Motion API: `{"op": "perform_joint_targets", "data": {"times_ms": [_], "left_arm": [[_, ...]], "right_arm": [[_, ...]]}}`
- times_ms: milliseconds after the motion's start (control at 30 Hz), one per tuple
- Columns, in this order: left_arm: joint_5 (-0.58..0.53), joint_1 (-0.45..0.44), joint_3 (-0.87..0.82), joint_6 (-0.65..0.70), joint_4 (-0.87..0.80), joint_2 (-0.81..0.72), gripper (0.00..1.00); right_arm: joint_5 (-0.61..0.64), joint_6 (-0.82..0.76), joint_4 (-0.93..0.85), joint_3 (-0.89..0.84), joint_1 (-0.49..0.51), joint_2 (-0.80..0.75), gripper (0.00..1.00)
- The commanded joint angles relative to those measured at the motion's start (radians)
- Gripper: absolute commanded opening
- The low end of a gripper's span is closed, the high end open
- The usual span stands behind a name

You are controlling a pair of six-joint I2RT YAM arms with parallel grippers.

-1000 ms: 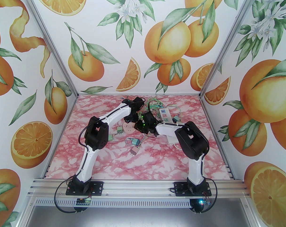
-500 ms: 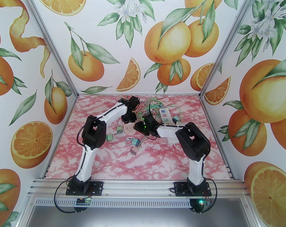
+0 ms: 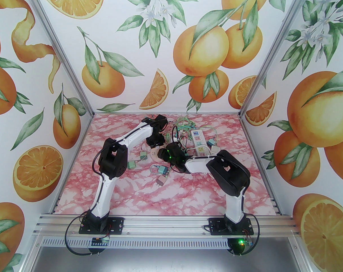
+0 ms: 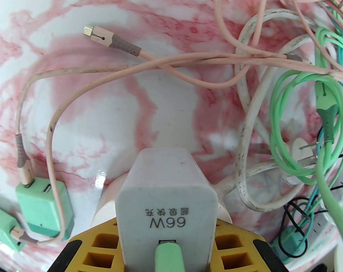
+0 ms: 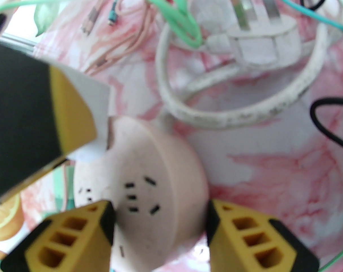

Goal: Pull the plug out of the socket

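Note:
A white charger plug (image 4: 165,197) marked 66W, with a green cable in its port, stands in the round pink socket (image 5: 160,174). My left gripper (image 4: 165,237) is shut on the plug, one yellow finger on each side. In the top view the left gripper (image 3: 155,144) points down over the socket (image 3: 153,153) at mid-table. My right gripper (image 5: 160,214) is open low over the socket, with its right finger beside the rim and its left finger over the slotted face. The left gripper's finger (image 5: 32,109) and the plug (image 5: 99,95) show beside it. In the top view the right gripper (image 3: 162,153) sits against the socket's right side.
A white power strip (image 3: 198,140) lies to the right behind the right arm. Tangled green, pink and white cables (image 4: 316,95) and a loose white three-pin plug (image 5: 259,30) crowd the far side. Mint green chargers (image 4: 44,205) lie left and in front of the socket.
The right gripper has shifted slightly left and nearer, still low by the socket. The left arm shifted slightly left early on, still gripping the plug.

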Motion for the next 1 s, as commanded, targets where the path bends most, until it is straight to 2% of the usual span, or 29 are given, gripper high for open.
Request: {"op": "perform_joint_targets", "data": {"times_ms": [0, 100, 233, 367, 600, 800, 967], "left_arm": [[0.015, -0.003, 0.06, -0.01, 0.023, -0.013, 0.0], [0.006, -0.001, 0.073, 0.001, 0.014, -0.013, 0.0], [0.011, -0.001, 0.103, 0.018, 0.002, -0.007, 0.0], [0.029, 0.004, 0.118, 0.021, -0.001, -0.007, 0.0], [0.067, 0.038, 0.115, 0.005, 0.028, -0.05, 0.0], [0.04, 0.042, 0.108, 0.022, 0.011, -0.08, 0.0], [0.0, 0.057, 0.101, 0.057, -0.003, -0.106, 0.0]], "right_arm": [[0.014, -0.063, -0.056, 0.048, 0.016, 0.104, 0.52], [-0.021, -0.069, -0.159, 0.093, 0.023, 0.13, 0.43], [0.02, -0.079, -0.294, 0.134, 0.045, 0.135, 0.4], [-0.022, -0.05, -0.399, 0.171, 0.043, 0.176, 0.39], [-0.077, 0.038, -0.356, 0.113, 0.037, 0.175, 0.39], [-0.074, 0.028, -0.364, 0.121, 0.024, 0.155, 0.41], [-0.088, 0.005, -0.331, 0.113, 0.003, 0.101, 0.46]]}}
